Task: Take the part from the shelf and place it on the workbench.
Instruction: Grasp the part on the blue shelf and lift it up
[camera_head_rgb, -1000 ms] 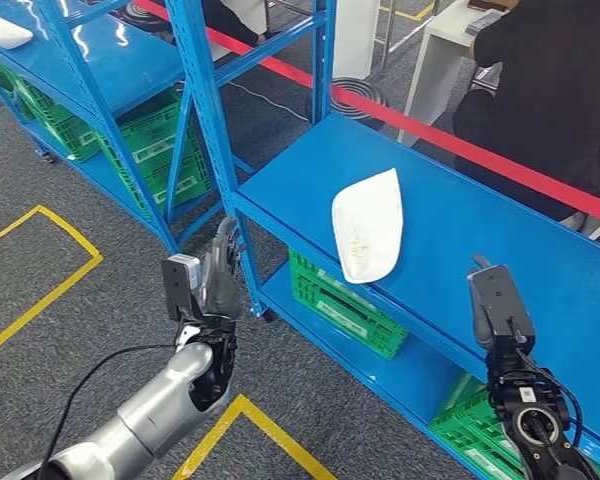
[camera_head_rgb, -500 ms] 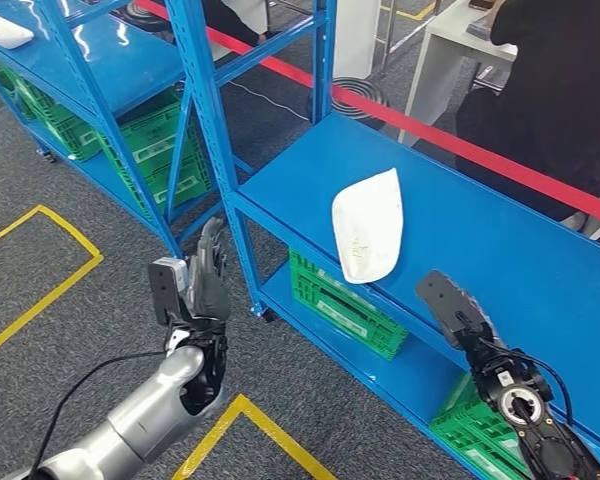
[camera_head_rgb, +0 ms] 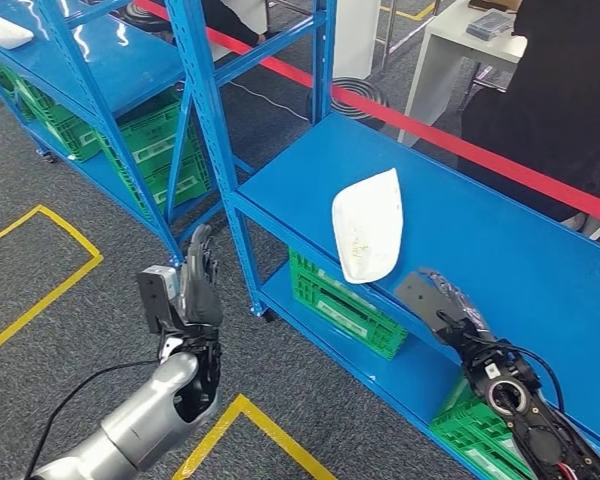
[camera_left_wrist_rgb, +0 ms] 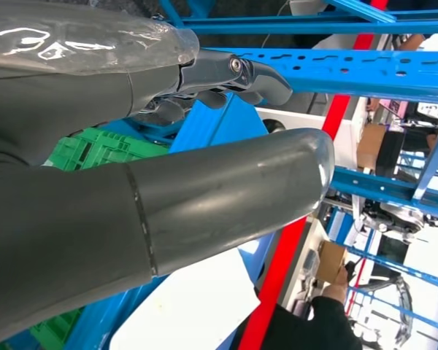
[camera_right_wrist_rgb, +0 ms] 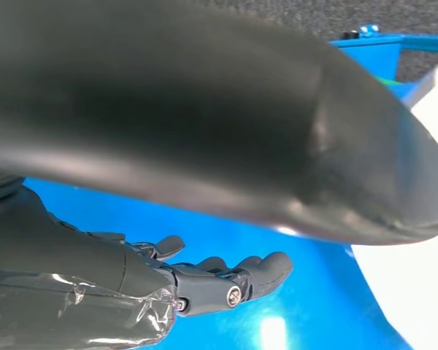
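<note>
Head view: reach toward the white part point(camera_head_rgb: 368, 226), not yet grasped.
Right hand point(camera_head_rgb: 442, 300) spread wide and empty, low over the blue shelf point(camera_head_rgb: 508, 250), just right of the part near the front edge. Left hand point(camera_head_rgb: 193, 288) open too, left of the upright post point(camera_head_rgb: 206, 120). Next, likely: slide leftward, close on the part; bare shelf behind.

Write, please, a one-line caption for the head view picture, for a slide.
Right hand open above blue shelf, just beside the white part; left hand raised over the floor.
</note>
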`<state>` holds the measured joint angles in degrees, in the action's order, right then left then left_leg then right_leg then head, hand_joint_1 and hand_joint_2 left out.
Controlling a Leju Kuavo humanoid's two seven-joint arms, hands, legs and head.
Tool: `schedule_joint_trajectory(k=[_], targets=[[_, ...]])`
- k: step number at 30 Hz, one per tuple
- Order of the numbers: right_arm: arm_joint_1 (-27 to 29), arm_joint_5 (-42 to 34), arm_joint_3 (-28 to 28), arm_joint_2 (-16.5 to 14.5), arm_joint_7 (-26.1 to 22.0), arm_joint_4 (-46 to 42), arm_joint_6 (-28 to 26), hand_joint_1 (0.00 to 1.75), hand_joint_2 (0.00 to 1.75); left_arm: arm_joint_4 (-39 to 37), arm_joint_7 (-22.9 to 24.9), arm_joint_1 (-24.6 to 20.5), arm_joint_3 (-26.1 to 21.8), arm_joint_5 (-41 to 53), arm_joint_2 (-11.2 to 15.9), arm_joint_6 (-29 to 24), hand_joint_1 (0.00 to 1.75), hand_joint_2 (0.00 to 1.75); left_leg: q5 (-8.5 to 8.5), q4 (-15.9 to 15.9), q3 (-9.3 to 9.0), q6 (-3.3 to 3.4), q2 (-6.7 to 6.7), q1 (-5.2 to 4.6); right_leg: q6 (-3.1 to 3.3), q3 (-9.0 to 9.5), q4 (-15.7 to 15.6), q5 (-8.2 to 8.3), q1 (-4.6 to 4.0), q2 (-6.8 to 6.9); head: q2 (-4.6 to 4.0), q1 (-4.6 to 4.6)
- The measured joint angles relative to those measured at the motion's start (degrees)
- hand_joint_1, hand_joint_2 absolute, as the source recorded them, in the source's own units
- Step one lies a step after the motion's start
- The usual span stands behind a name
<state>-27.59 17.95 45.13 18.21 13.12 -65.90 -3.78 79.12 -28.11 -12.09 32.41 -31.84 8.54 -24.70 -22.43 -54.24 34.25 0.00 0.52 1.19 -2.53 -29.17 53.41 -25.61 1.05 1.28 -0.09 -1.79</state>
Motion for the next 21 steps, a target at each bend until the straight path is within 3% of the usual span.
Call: schedule_joint_trajectory(k=[15,21], targets=[[-3.1,1.2,5.0,0.0,0.1,2.1,1.8,0.00,0.00,0.1,-0.9,0.5,-0.2,-0.8,0.2,-0.2,0.00,0.00,0.00,0.0,0.00,0.00,0.00,0.00,0.00,0.00,0.0,0.00,0.00,0.00,0.00,0.00],[-4.4,8.0,6.9,0.0,2.2,2.3,1.3,0.00,0.00,0.4,-1.2,0.5,-0.4,-1.3,0.3,-0.6,0.00,0.00,0.00,0.0,0.00,0.00,0.00,0.00,0.00,-0.01,0.0,0.00,0.00,0.00,0.00,0.00]])
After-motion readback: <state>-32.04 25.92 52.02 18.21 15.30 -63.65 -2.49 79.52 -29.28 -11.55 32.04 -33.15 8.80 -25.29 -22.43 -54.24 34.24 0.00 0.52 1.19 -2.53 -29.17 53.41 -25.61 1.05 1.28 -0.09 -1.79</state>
